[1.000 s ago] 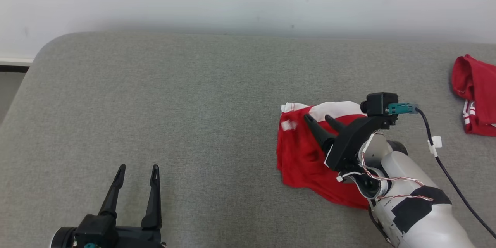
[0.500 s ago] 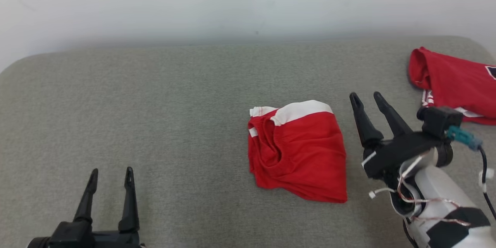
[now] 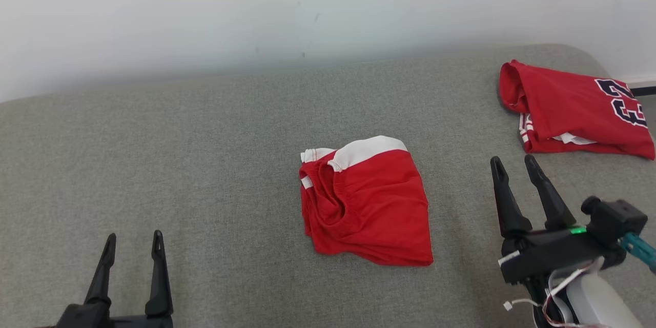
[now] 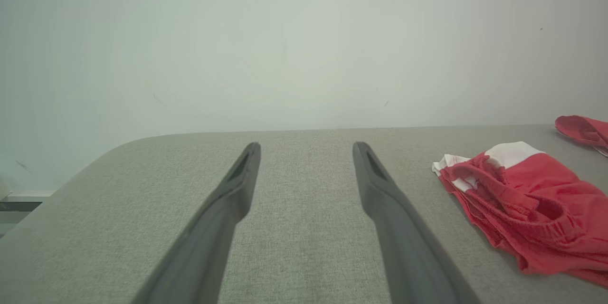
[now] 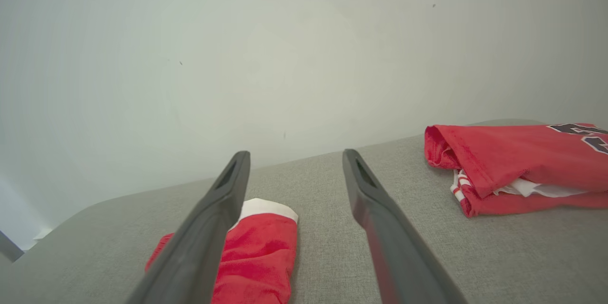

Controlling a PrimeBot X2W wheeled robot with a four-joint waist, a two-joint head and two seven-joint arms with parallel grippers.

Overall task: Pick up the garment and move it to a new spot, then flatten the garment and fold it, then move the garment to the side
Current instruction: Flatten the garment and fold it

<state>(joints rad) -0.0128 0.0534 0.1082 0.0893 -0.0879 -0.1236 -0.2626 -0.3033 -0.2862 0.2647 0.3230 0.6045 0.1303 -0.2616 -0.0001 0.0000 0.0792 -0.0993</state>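
A pale wall (image 3: 205,10) runs across the back, bare but for a few small dark marks. Below it stretches the desk (image 3: 205,164), covered in grey woven fabric, with rounded far corners.

Near the middle of the desk, a little toward the robot's right, lies the garment (image 3: 374,210): red cloth with a white band along its far edge, folded into a rough square, with a gathered hem curving down its left side. It rests flat on the fabric, and nothing touches it.

A second piece, a red jersey (image 3: 564,107) with dark numerals and white trim, lies folded at the far right corner, well apart from the garment.

The right gripper (image 3: 511,161) hovers just right of the garment, its two dark fingers spread and holding nothing, pointing toward the gap between the two red pieces. The left gripper (image 3: 134,237) sits at the lower left, well apart from the garment, fingers likewise spread and empty above bare grey fabric
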